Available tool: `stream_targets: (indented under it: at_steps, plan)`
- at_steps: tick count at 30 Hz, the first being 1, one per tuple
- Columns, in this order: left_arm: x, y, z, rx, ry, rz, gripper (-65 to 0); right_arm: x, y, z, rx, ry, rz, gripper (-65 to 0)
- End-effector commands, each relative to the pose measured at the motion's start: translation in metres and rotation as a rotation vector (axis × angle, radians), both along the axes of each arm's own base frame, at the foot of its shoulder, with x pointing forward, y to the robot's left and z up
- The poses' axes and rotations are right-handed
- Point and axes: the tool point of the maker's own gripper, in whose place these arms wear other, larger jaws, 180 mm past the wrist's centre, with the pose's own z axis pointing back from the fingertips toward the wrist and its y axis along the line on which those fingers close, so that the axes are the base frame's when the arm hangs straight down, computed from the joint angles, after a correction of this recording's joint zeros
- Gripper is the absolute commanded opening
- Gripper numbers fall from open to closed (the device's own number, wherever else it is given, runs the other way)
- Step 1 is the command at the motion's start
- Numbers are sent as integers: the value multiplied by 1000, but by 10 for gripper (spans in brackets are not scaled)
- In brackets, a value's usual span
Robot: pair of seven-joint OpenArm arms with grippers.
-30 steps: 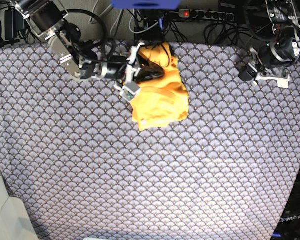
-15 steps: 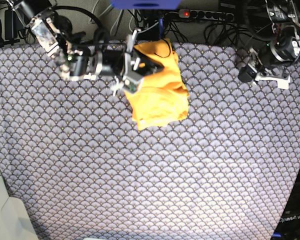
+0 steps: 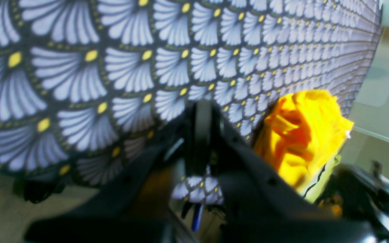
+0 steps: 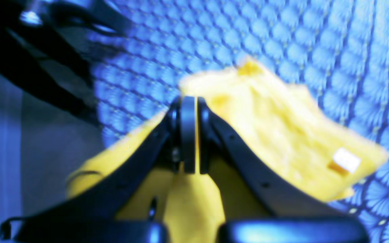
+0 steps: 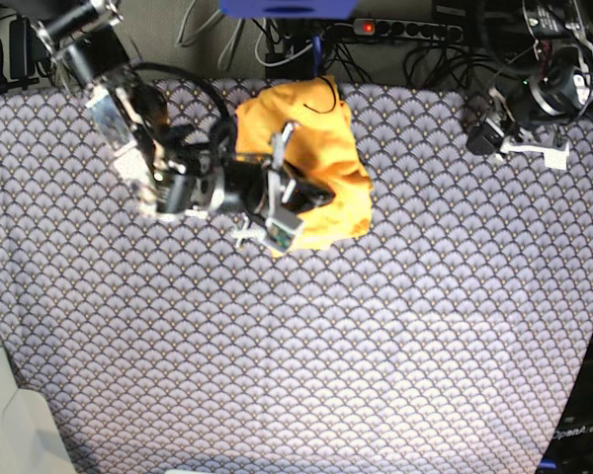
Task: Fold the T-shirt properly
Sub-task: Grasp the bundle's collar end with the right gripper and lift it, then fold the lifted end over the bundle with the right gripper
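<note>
The yellow-orange T-shirt (image 5: 326, 148) lies bunched at the back middle of the blue-grey scallop cloth (image 5: 376, 336). My right gripper (image 5: 311, 195) reaches in from the left over the shirt's front half. In the right wrist view its jaws (image 4: 189, 135) are pressed together with yellow fabric (image 4: 282, 128) around and under them, and the small white tag (image 4: 345, 160) shows at the right. My left gripper (image 5: 479, 133) hangs at the back right, apart from the shirt. In the left wrist view it (image 3: 203, 135) is shut and empty, with the T-shirt (image 3: 302, 135) beyond.
A power strip (image 5: 405, 28) and cables run along the back edge. A pale surface (image 5: 0, 415) borders the cloth at the front left. The cloth covers the whole table top.
My right arm has swung from the back edge toward the front, over the shirt's lower part. The shirt's upper left part now spreads further left. The left arm has barely moved.
</note>
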Motion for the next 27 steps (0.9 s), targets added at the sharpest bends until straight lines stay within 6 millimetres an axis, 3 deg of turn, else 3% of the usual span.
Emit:
stream_targets:
  at_steps: [1,9,16,20,27]
  plan:
    - [5,2,9,1,-31,-6,-650,14,7,15,60,-22,-8,-650]
    - [-9,0,7,9,-7,-16,-650,40,-7,-33,102,108,-138,-650]
    - [-6,-2,15,20,-31,-29,-650,58,-40,-68,72,177,-242,-650]
    - [-5,-2,15,21,-33,-30,-650,58,-42,-63,69,157,-232,-650]
    - [-5,-2,15,23,-33,-31,-650,46,-17,-7,54,14,-94,-650]
